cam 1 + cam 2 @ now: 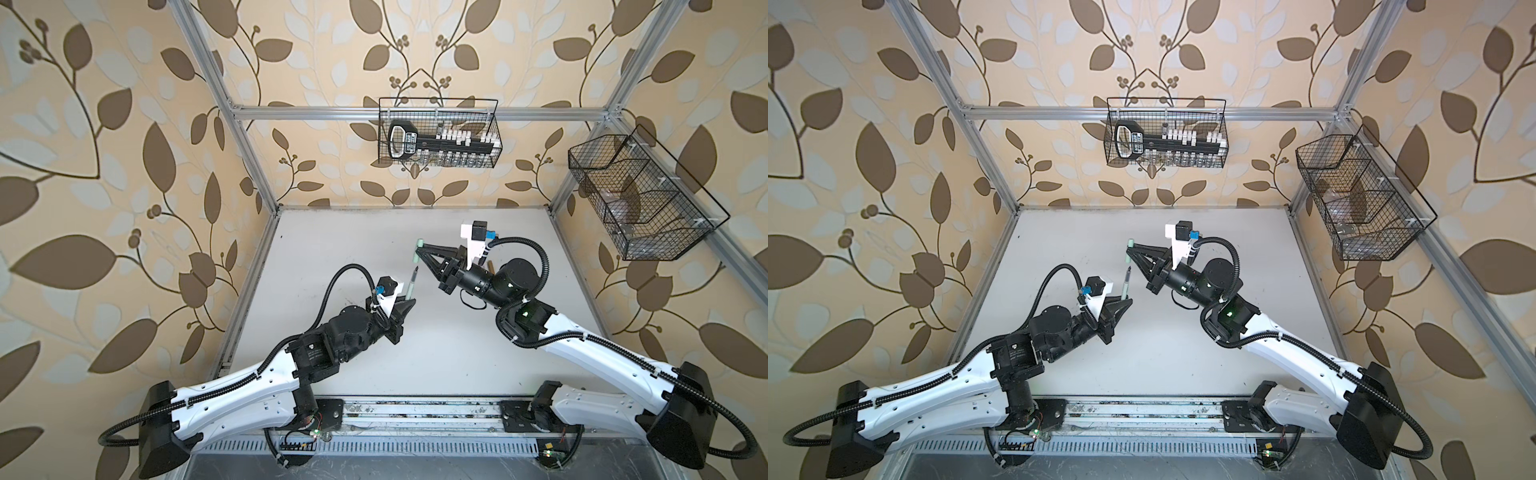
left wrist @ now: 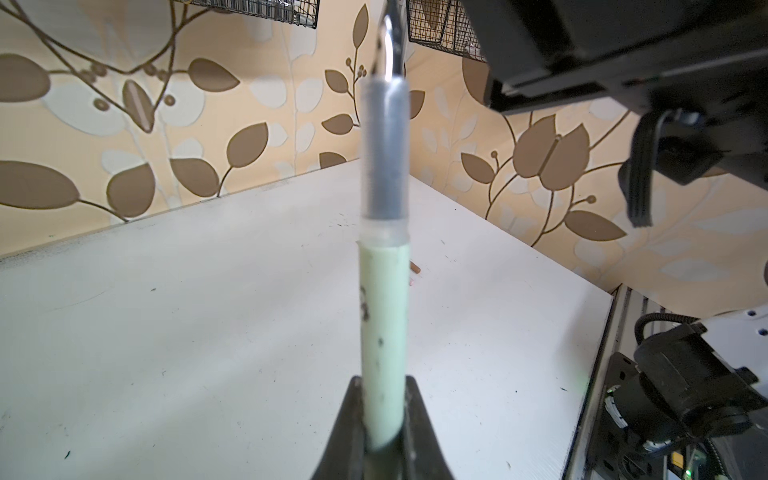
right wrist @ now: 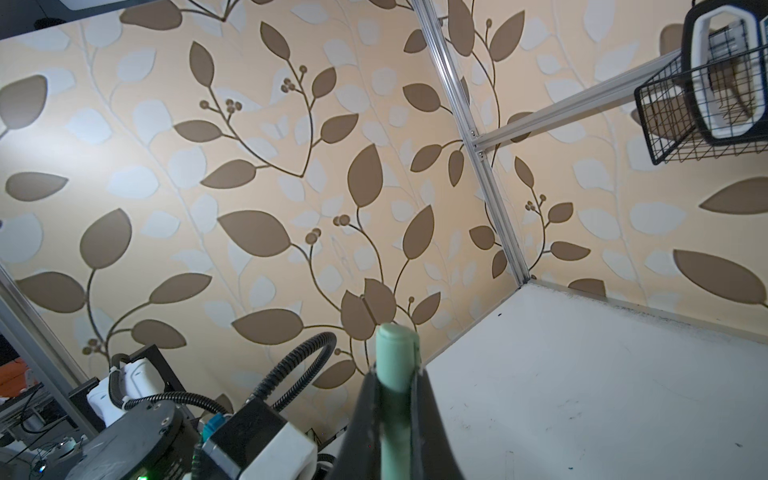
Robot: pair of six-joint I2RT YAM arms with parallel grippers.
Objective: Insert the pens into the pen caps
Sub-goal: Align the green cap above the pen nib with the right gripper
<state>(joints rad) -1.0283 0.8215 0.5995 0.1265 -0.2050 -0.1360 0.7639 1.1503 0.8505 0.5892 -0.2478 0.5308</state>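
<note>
Matt plastics, scuffed white tabletop
The pale green pen (image 2: 382,332) has a smooth matt plastic barrel with dark specks, a frosted clear sleeve and a glossy metal tip; the pale green cap (image 3: 397,353) is matt plastic; the table (image 1: 332,241) is dull white, scuffed.

Bright, even light with soft shadows; top views bow at edges (the near pen (image 2: 383,316) blurs).

Stock as I count it: pale green pen (image 1: 412,284), one; pale green cap (image 1: 417,257), one; brown piece (image 2: 415,268), mostly hidden, one; wire baskets (image 1: 436,99) (image 1: 594,158), two.
</note>
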